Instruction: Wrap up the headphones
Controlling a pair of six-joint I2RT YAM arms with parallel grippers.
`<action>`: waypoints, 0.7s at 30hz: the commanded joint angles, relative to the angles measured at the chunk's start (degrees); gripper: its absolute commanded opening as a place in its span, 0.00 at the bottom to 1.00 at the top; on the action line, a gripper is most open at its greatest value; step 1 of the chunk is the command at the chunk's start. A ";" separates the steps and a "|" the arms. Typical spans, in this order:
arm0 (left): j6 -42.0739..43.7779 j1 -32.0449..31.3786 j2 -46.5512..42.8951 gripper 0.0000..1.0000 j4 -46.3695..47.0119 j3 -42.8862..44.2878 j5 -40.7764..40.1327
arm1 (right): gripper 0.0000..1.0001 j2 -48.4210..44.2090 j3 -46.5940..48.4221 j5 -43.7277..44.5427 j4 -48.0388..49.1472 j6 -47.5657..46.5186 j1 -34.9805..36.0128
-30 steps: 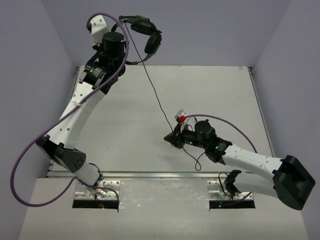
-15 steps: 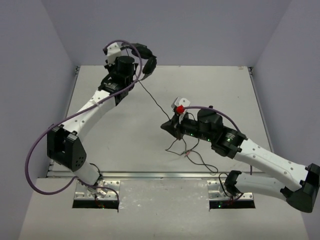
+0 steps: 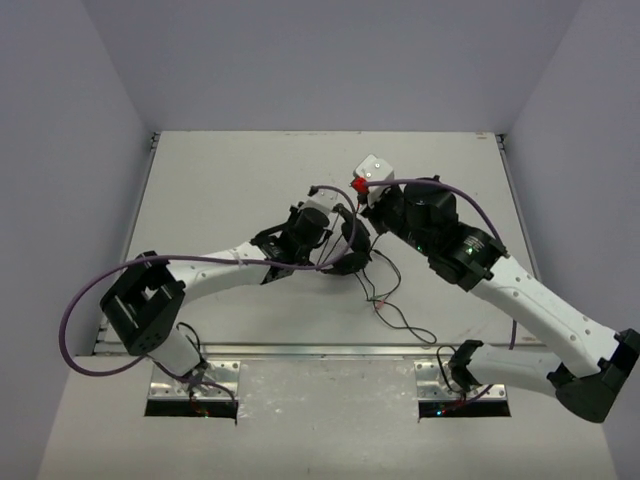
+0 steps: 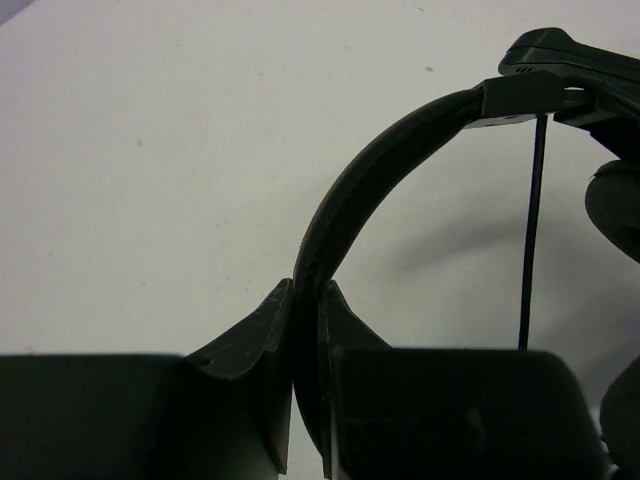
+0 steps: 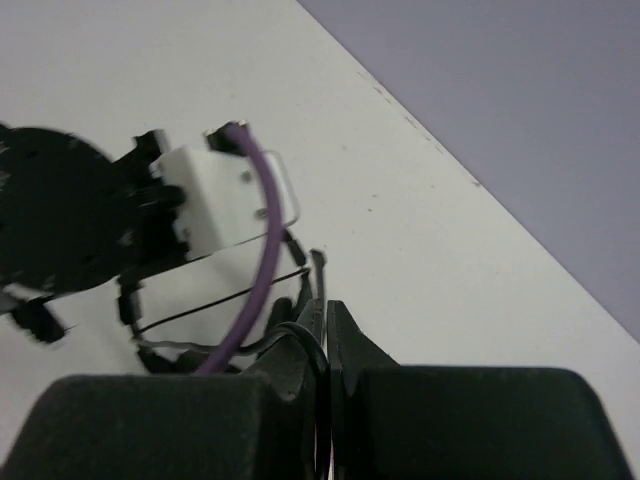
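Note:
The black headphones (image 3: 353, 250) hang at the table's middle, held by my left gripper (image 3: 338, 240). In the left wrist view that gripper (image 4: 305, 295) is shut on the thin curved headband (image 4: 370, 170), which arches up to the right toward an earcup (image 4: 615, 200). My right gripper (image 3: 368, 215) sits just behind and right of the headphones. In the right wrist view it (image 5: 324, 305) is shut on the thin black cable (image 5: 295, 327). The rest of the cable (image 3: 398, 312) trails in loose loops on the table toward the near edge. The plug does not show clearly.
The two arms nearly touch at the table's middle; my left wrist's white camera block (image 5: 230, 200) and its purple robot cable (image 5: 262, 240) lie right in front of the right gripper. Purple walls enclose the white table (image 3: 220, 180) on three sides.
My left arm has swung down from high at the back left to the table's middle with the headphones. My right gripper has moved back and up to them, and the cable now lies slack.

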 commanded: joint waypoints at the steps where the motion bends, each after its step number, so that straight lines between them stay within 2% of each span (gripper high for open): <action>1: 0.14 -1.23 -1.42 0.00 2.09 -3.94 3.15 | 0.01 -1.43 4.85 2.74 3.01 -6.89 -4.60; 6: 0.30 -2.64 -6.08 0.00 7.71 -10.10 9.30 | 0.01 -2.14 2.57 3.62 6.43 -10.49 -10.50; 11: 1.36 -2.90 -10.83 0.00 13.94 -14.59 18.27 | 0.01 -1.35 0.55 -2.43 10.21 -11.20 -18.94; 18: 2.42 -2.90 -14.17 0.00 13.26 -14.42 15.21 | 0.01 6.63 7.65 -5.96 9.69 -15.50 -23.96; 21: 4.08 -2.90 -14.96 0.00 10.53 -12.57 18.08 | 0.01 10.41 12.14 -7.54 8.81 -18.31 -25.27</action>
